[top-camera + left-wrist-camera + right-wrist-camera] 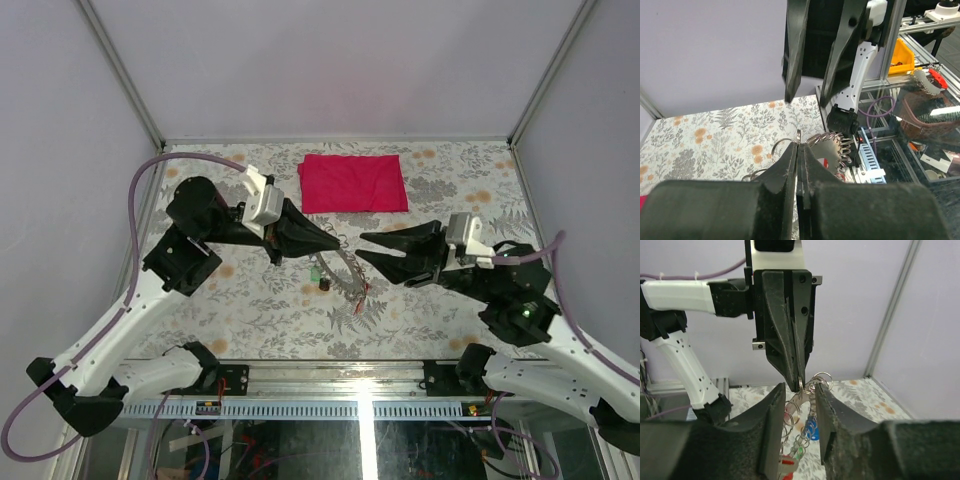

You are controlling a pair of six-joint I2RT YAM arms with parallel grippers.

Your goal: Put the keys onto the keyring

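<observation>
Left gripper (335, 243): fingers pressed together, clamped on rim of large dark grey metal keyring (347, 268), holding it lifted above floral-patterned tabletop (450, 190). Small keys with red, blue and green plastic tags (811, 432) dangle beneath ring on chain-like loops. Right gripper (362, 247): fingers apart, tips facing left gripper's, just beside ring, holding nothing. Folded red cloth (352, 183) lies flat behind, well apart.
</observation>
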